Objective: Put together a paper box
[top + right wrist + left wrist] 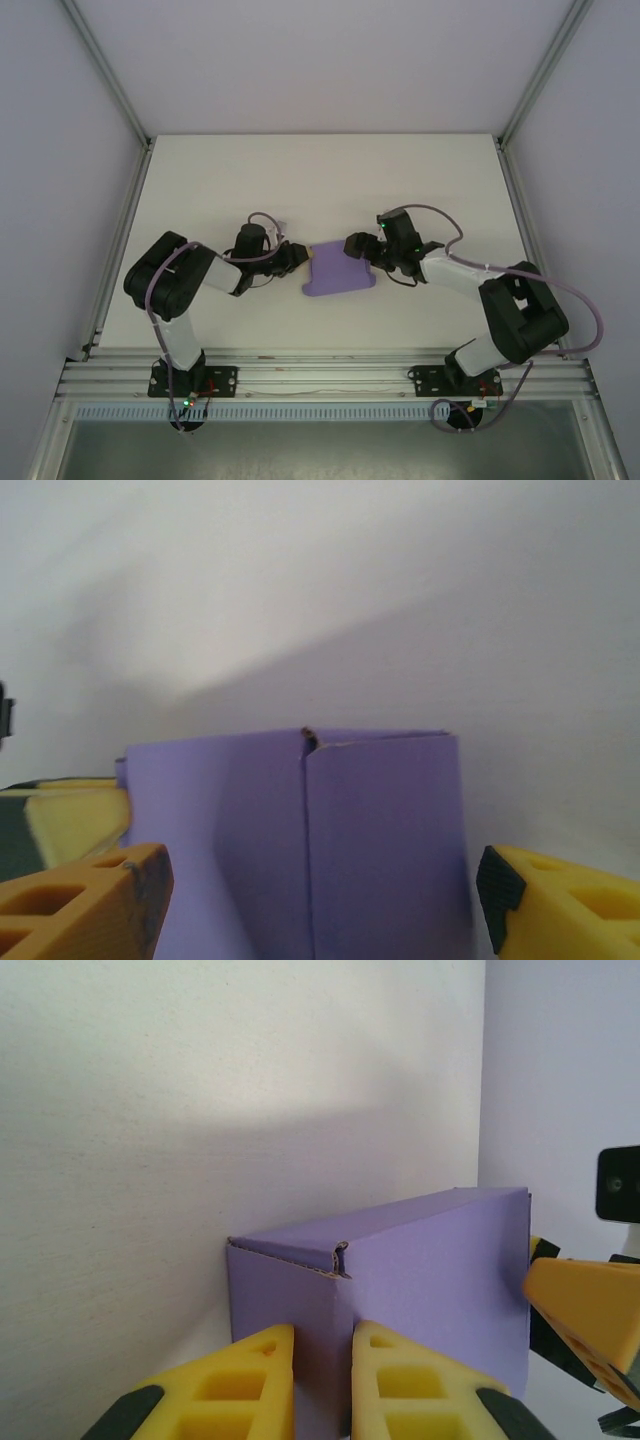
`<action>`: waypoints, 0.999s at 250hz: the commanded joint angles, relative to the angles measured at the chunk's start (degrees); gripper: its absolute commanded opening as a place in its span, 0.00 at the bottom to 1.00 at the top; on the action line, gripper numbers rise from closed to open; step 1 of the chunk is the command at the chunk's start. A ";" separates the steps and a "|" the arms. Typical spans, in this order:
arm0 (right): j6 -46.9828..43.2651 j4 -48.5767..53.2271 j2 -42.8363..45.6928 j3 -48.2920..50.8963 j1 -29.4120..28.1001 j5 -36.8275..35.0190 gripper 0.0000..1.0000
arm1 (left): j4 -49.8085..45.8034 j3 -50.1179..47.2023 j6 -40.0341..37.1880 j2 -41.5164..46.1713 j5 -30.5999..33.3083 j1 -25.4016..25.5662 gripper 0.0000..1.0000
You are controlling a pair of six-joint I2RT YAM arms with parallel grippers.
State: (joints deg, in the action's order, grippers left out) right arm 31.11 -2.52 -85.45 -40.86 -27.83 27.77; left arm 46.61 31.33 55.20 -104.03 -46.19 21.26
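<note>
**A:** Where is the paper box (340, 273) to be found?

**B:** It is seen near the middle of the table (320, 180), between the two claws. In the wrist views it is presented as a raised purple body with upright walls, not as a flat sheet.

**A:** How are the claws set?

**B:** The left claw (297, 262) is drawn almost together, and a thin wall of the box is pinched between its yellow fingers (250, 1385). The right claw (355, 247) is spread wide. The box's end is framed between its fingers but, as far as can be told, is not touched.

**A:** What may be counted as done?

**B:** The side panels are judged to have been folded up and brought together. A seam (305, 830) is seen where two panels meet, with a small crumpled nick at its top corner.

**A:** And what is left?

**B:** Whether the end flaps are tucked in, or the top is closed, cannot be told, since those parts are not clearly shown. The task is judged to be partway through, with the closing and tucking probably yet to be done.
</note>
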 commanded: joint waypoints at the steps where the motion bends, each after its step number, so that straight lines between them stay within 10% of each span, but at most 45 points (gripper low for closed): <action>1: 3.65 -6.20 -1.12 1.48 0.65 11.43 0.79 | 0.10 -0.81 -0.96 -1.55 -0.61 -0.41 0.17; 67: 6.24 -11.45 -0.35 2.29 0.94 17.94 0.70 | 2.79 -0.66 -2.38 -2.68 -2.10 -0.74 0.19; 131: 6.05 -6.09 2.50 0.42 1.35 13.16 0.48 | -1.61 3.11 -8.81 3.63 -1.63 -0.82 0.52; 157: 6.79 -2.69 4.37 -0.72 1.97 11.48 0.44 | -11.62 7.06 -17.25 10.16 1.61 -0.60 1.00; 207: 12.18 5.78 6.57 -5.10 4.72 9.15 0.44 | -32.27 14.80 -45.02 22.33 20.32 5.83 1.00; 250: 21.38 14.93 3.07 -11.79 10.60 17.95 0.40 | -38.61 16.88 -63.84 26.86 21.40 11.03 1.00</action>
State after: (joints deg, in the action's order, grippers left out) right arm 44.53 4.27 -80.49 -47.86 -20.93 39.92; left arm 18.79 47.35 11.55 -79.11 -29.69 29.91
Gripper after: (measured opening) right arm 0.437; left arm 0.997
